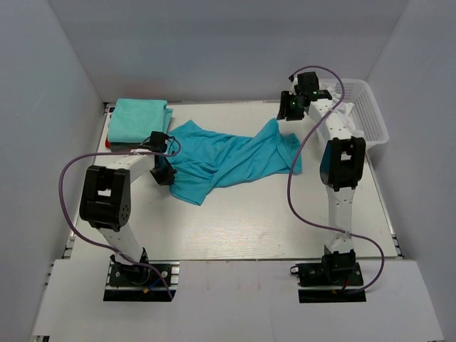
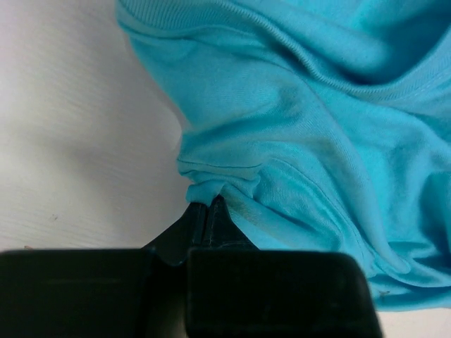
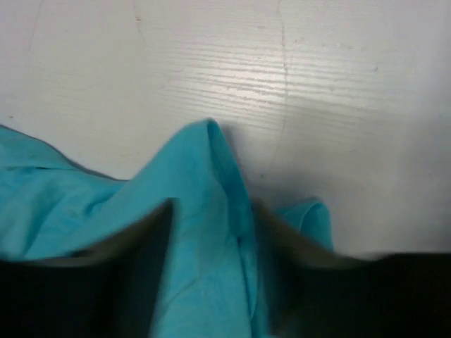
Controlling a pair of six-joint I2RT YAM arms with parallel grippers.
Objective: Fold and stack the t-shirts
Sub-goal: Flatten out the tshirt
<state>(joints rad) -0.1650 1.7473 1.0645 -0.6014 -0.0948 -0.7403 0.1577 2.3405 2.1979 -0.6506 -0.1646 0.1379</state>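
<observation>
Two ends matter: our turquoise shirt (image 1: 228, 160) runs eight-to-two o'clock, left hand (image 2: 206, 205) pinching one, right hand (image 1: 293, 107) open.

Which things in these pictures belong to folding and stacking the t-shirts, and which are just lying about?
Belong to the job:
- turquoise t-shirt, crumpled in the middle of the table
- folded mint-teal t-shirts, far left corner
- left gripper, pinching the turquoise shirt's edge

Just lying about:
- white basket, far right corner
</observation>
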